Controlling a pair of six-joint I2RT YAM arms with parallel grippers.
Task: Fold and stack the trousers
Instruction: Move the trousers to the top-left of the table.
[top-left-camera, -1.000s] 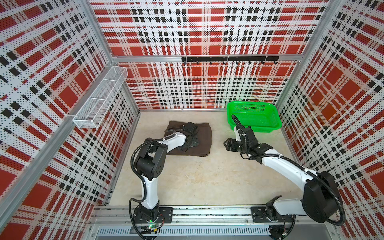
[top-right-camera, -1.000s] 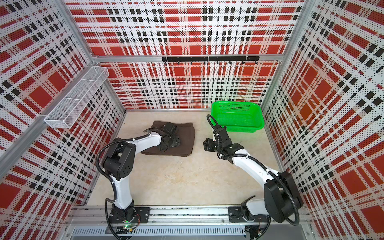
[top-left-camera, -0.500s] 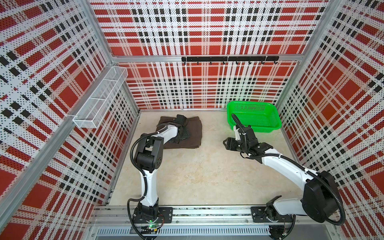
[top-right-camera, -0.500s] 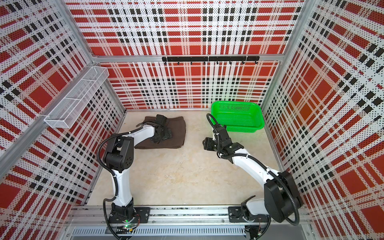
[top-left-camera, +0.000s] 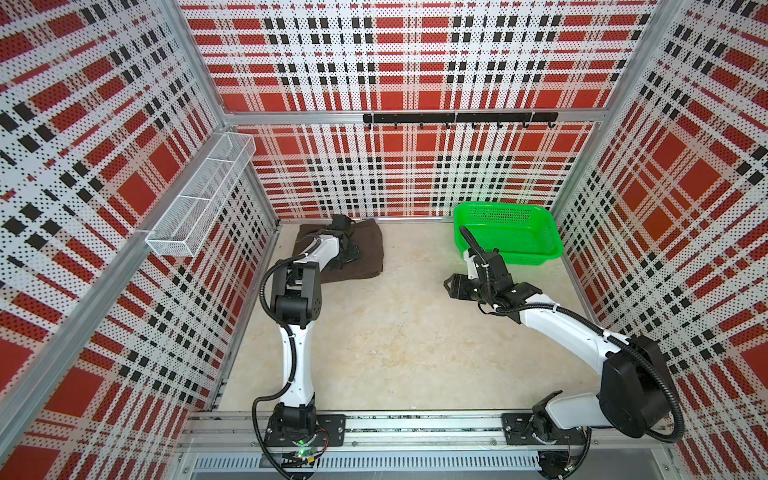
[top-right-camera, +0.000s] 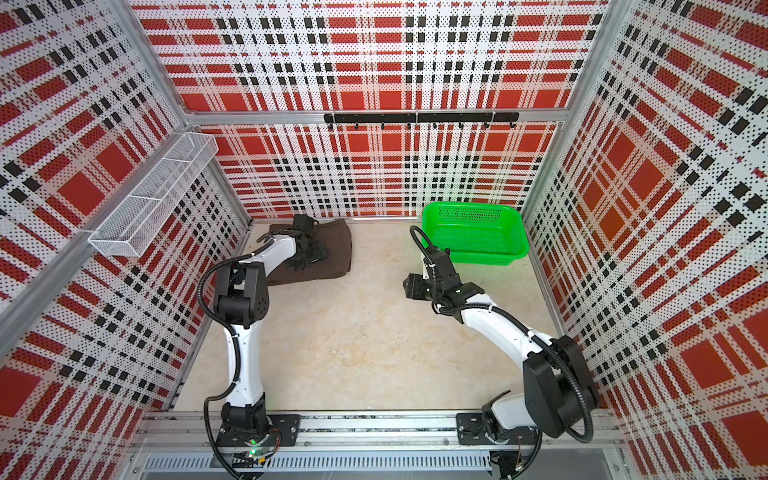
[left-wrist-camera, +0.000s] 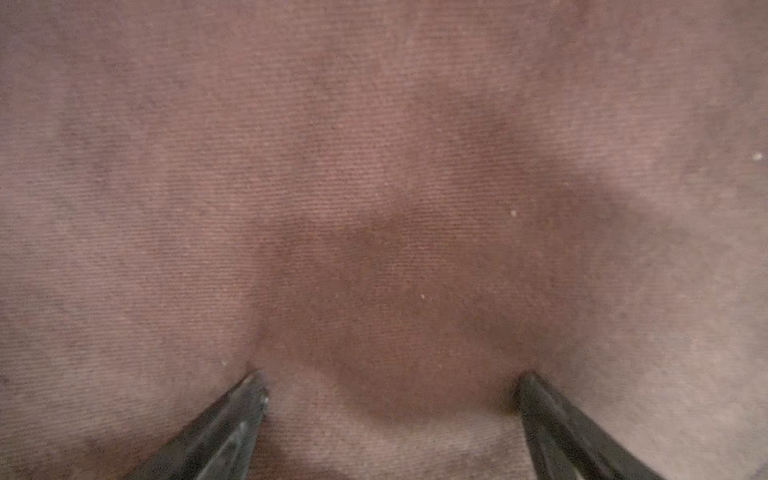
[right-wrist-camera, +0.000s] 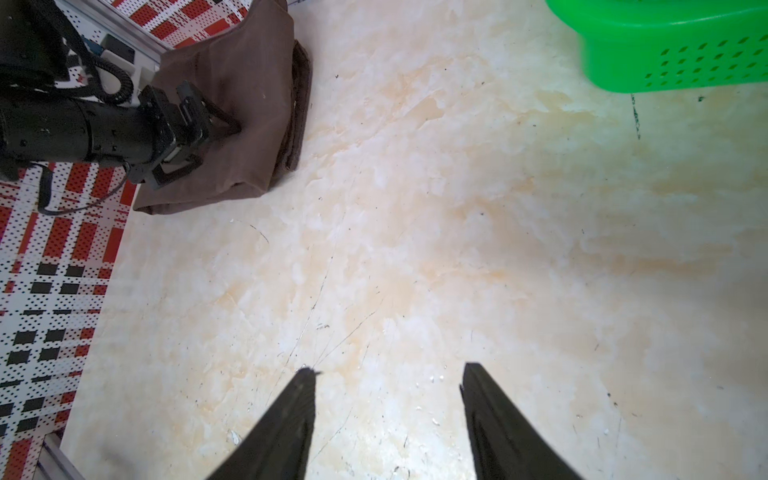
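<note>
The trousers (top-left-camera: 368, 249) (top-right-camera: 337, 253) lie folded into a thick dark brown rectangle at the back left of the table, close to the back and left walls. My left gripper (top-left-camera: 348, 254) (top-right-camera: 309, 255) rests on top of them, open, both fingertips pressing down on the cloth. In the left wrist view the trousers (left-wrist-camera: 374, 166) fill the frame around the left gripper (left-wrist-camera: 390, 378). My right gripper (top-left-camera: 451, 286) (top-right-camera: 409, 286) (right-wrist-camera: 386, 370) hovers open and empty over bare table, right of centre. The right wrist view shows the trousers (right-wrist-camera: 249, 104) with stacked layer edges.
A bright green mesh basket (top-left-camera: 528, 253) (top-right-camera: 482, 254) (right-wrist-camera: 685, 62) stands at the back right, just behind the right wrist. A white wire shelf (top-left-camera: 199, 199) hangs on the left wall. A black hook rail (top-left-camera: 457, 118) runs along the back wall.
The left gripper has slid the folded trousers away from the middle, toward the back left corner. The right arm has hardly moved.
</note>
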